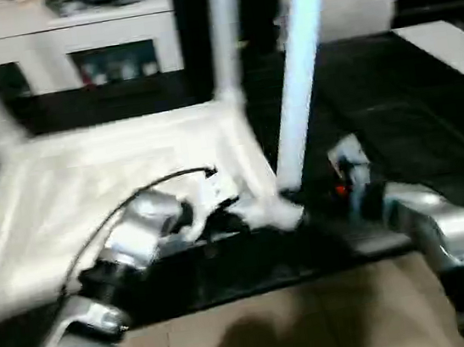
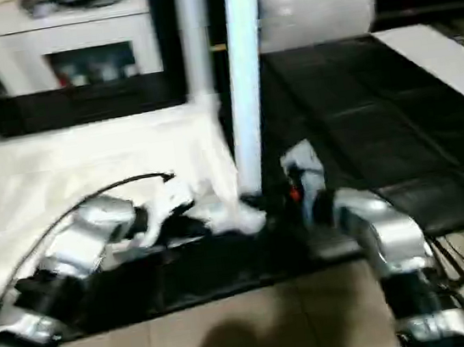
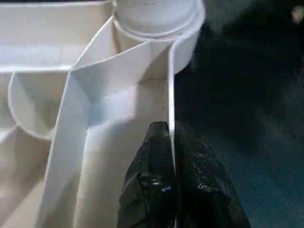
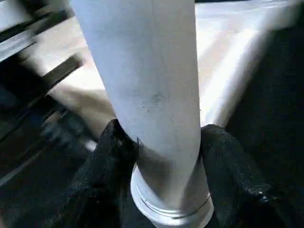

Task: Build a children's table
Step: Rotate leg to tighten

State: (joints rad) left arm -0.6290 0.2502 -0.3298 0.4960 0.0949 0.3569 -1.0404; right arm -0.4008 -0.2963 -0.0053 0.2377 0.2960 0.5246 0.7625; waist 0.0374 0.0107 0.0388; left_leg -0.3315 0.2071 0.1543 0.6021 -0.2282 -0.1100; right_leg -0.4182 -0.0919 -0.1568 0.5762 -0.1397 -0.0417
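forearms: silver, rounded metal casings, glossy
joints: black bands between the silver segments
cable: thin black cable (image 1: 144,189) arcing over the left forearm (image 1: 133,233)
fingers (image 3: 194,180): black, textured, blunt-tipped

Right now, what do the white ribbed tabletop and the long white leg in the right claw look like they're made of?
White ribbed rectangular tabletop: seemingly moulded plastic, with thin, smooth, faintly glossy ribs and a round corner socket. Long white round leg: probably plastic too, matte, faintly scuffed, with a stepped ring at its end.
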